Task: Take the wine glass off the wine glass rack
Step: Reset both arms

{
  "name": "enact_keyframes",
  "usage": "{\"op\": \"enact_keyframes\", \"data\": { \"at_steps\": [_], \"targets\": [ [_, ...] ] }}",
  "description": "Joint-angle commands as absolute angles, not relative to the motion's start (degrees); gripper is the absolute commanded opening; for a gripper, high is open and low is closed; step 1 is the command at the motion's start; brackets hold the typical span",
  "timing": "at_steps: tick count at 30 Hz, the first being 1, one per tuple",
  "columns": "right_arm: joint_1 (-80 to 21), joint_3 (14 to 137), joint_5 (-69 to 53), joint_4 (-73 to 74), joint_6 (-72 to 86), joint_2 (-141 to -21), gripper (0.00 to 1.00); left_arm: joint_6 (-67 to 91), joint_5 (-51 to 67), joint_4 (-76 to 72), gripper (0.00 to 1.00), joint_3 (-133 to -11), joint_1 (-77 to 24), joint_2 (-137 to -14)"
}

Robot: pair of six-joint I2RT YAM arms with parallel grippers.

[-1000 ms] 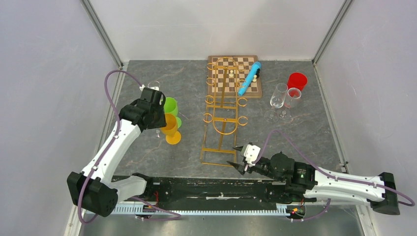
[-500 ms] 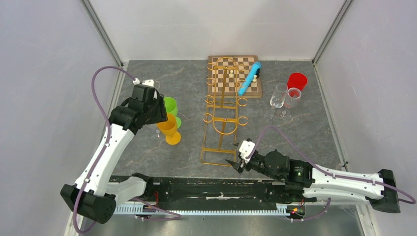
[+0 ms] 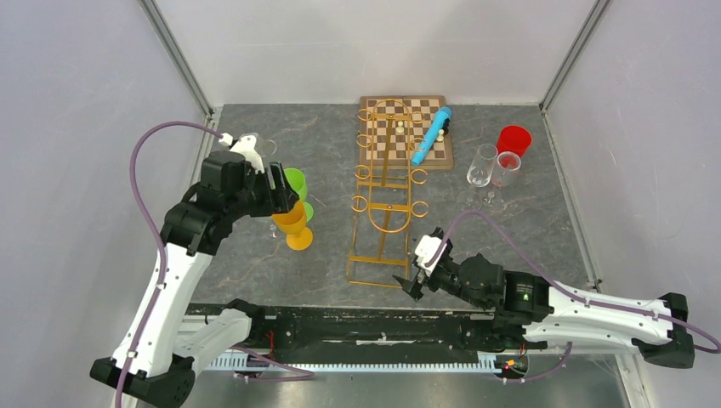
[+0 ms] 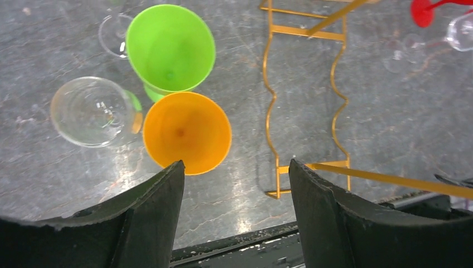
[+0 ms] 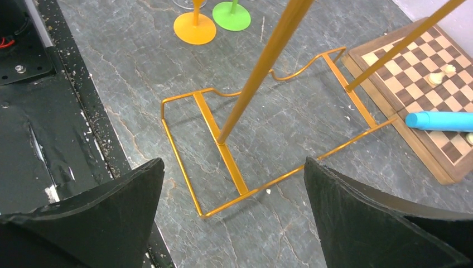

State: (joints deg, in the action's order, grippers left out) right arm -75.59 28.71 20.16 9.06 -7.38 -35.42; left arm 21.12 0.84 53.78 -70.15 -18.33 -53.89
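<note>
Tabletop (image 3: 323, 136) veined grey, walls (image 3: 366, 42) pale, rack (image 5: 263, 61) standing

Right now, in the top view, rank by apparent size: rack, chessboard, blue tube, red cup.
1. rack, though its height brings it nearer the camera.
2. chessboard.
3. blue tube and red cup: too alike to rank; the tube is longer, the cup wider.

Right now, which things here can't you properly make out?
- Top view: the clear wine glass at far left is mostly hidden by the left arm's wrist.
- Top view: the pieces on the chessboard are too small to identify.
- Right wrist view: the wine glass rack runs past the top edge, hiding its hooks; the blue tube is cut by the right edge.
</note>
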Motion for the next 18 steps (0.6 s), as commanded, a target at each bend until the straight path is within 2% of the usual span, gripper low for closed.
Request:
{"op": "enact_keyframes", "data": {
  "at_steps": [1,9,18],
  "targets": [
    [-75.7,32.4,23.7,11.6,-5.7,-33.9,0.98,18.1,9.6,50.9,0.75,-72.3,-18.1,-52.4],
    [-75.7,34.4,29.7,17.5,-1.1,-32.0,0.98,17.9,20.0,46.3,0.75,-69.6,-18.1,-50.8],
    [-75.7,35.1,41.5,22.1,8.1,-32.0,0.98,17.7,24.0,42.4,0.75,-66.3,-18.1,-50.4]
  ]
}}
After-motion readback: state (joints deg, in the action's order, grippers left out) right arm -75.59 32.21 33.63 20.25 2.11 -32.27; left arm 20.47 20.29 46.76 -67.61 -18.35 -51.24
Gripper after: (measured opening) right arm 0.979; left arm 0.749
